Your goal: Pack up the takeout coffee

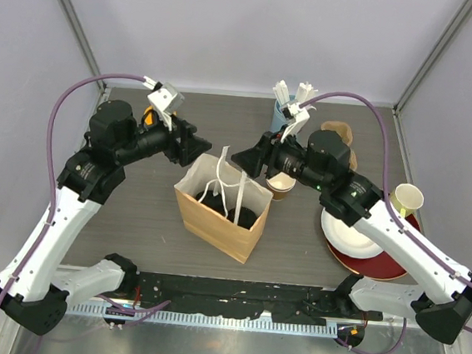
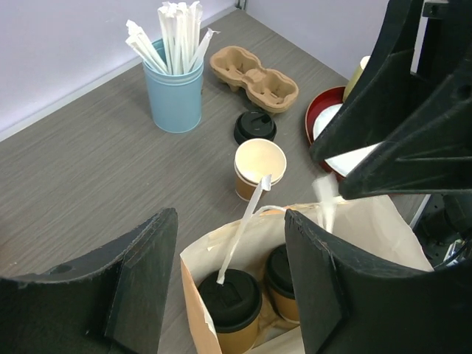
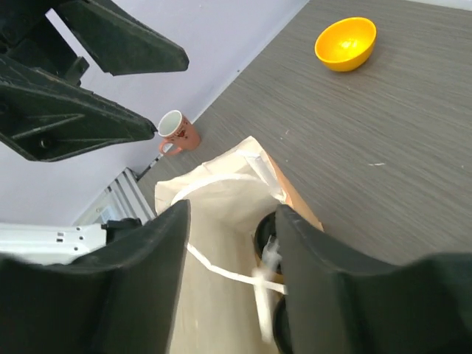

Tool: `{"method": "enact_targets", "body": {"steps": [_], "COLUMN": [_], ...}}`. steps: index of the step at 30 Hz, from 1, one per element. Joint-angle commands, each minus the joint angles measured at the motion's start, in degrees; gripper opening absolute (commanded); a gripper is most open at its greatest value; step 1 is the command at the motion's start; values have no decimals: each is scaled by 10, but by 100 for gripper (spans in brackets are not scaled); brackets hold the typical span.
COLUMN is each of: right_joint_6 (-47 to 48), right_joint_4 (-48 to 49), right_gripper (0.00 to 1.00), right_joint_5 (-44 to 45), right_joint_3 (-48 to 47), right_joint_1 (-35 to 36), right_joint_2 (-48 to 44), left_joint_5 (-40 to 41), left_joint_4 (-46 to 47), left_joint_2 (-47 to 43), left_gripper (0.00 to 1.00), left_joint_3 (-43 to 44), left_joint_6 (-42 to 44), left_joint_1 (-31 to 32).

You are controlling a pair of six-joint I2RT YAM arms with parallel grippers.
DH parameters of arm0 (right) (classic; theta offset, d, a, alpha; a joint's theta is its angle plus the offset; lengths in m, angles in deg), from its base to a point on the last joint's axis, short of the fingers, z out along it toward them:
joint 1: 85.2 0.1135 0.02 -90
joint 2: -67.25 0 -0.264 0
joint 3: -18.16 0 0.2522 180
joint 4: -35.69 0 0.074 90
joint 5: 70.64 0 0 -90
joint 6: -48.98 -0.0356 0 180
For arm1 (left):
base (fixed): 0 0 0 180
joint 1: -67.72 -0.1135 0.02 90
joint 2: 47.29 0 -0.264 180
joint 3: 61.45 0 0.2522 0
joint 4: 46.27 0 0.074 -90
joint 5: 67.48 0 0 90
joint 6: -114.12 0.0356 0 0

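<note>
A kraft paper bag [image 1: 220, 209] stands open mid-table. In the left wrist view two takeout coffee cups with black lids [image 2: 236, 304] [image 2: 284, 274] stand inside it, with a white wrapped straw [image 2: 243, 228] leaning out. A third brown cup [image 2: 258, 168] stands open behind the bag, its black lid [image 2: 255, 127] loose beside it. My left gripper [image 1: 201, 150] is open and empty at the bag's left rim. My right gripper [image 1: 242, 161] is open above the bag's far rim. A blurred white straw [image 3: 265, 295] shows between its fingers, not gripped.
A light-blue cup of straws [image 1: 282, 114] and a cardboard carrier [image 1: 340, 135] stand at the back. White plates [image 1: 352, 234] on a red plate [image 1: 391, 263] and a pale yellow cup [image 1: 408, 198] are at the right. An orange bowl [image 1: 148, 118] and a brown mug [image 3: 177, 131] are at the left.
</note>
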Motion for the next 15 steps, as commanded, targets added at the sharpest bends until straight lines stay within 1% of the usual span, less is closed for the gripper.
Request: {"method": "enact_targets", "body": {"steps": [1, 3, 4, 7, 8, 9, 10, 11, 12, 13, 14, 15], "right_joint_6": [47, 56, 59, 57, 52, 46, 38, 23, 15, 6, -5, -12], "right_joint_4": [-41, -76, -83, -87, -90, -95, -122, -143, -167, -203, -214, -218], "right_gripper": [73, 83, 84, 86, 86, 87, 87, 87, 88, 88, 88, 88], "right_joint_5": [23, 51, 58, 71, 75, 82, 114, 126, 136, 144, 145, 150], "right_joint_3": [-49, -52, -53, -65, -70, -75, -90, -99, -105, -111, -110, -104], "right_joint_1": [3, -1, -3, -30, -51, -65, -80, -126, -151, -184, -213, -268], "right_joint_2": [-33, -51, -64, -75, -74, -70, -64, -48, -36, -28, -16, -15], "left_joint_5": [11, 14, 16, 40, 50, 86, 106, 134, 194, 231, 267, 295], "left_joint_4": [-5, -4, -3, 1, 2, 1, 1, 0, -3, -5, -8, -12], "left_joint_2": [-13, -13, -13, -10, -10, -9, -7, -4, -4, 0, 0, 2], "left_gripper": [66, 69, 70, 74, 75, 76, 77, 78, 81, 83, 84, 87], "left_joint_3": [25, 23, 23, 24, 23, 23, 20, 16, 8, 4, -2, -17], "left_joint_6": [11, 10, 8, 5, 2, 0, -2, -7, -11, -15, -21, -24], "left_joint_1": [-3, -3, -3, -3, -3, -3, -8, -12, -23, -31, -39, -60]}}
